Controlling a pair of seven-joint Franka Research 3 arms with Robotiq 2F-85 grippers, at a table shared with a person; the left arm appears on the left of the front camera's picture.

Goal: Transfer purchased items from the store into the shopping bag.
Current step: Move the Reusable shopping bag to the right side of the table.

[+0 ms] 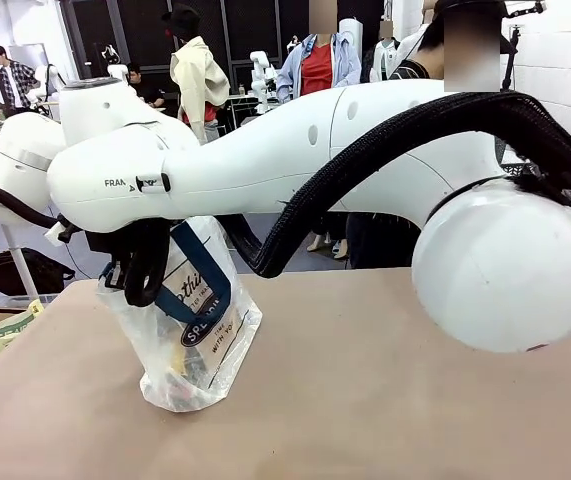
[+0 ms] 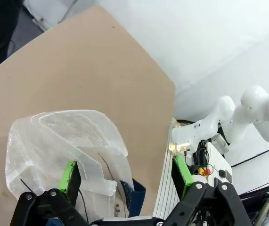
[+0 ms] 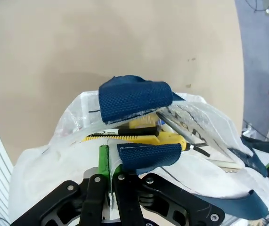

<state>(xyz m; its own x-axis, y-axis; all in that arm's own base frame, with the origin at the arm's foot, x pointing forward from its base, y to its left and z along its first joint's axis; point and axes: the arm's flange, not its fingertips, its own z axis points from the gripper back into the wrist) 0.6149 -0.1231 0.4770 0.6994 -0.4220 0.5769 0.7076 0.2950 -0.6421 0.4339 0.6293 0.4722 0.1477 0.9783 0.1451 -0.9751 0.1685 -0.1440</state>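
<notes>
Front view: shopping bag (image 1: pixel 187 330) upright on worktop (image 1: pixel 385 400), near its left edge.
L pincer (image 2: pixel 125 176): spread wide above bag rim, nothing held.
R pincer (image 3: pixel 110 165): pressed together, pinching the bag's whitish rim beside the navy strap.
Bag contents: yellow item (image 3: pixel 139 136) inside.

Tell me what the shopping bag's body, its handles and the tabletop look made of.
Shopping bag: thin translucent whitish plastic film, probably; it creases and lets the contents show through. Handles: navy woven webbing, likely fabric; the right wrist view shows a coarse mesh weave and a matte surface. Table: smooth matte tan board, possibly laminate or fibreboard; no grain is visible, so the look leaves it open.
</notes>
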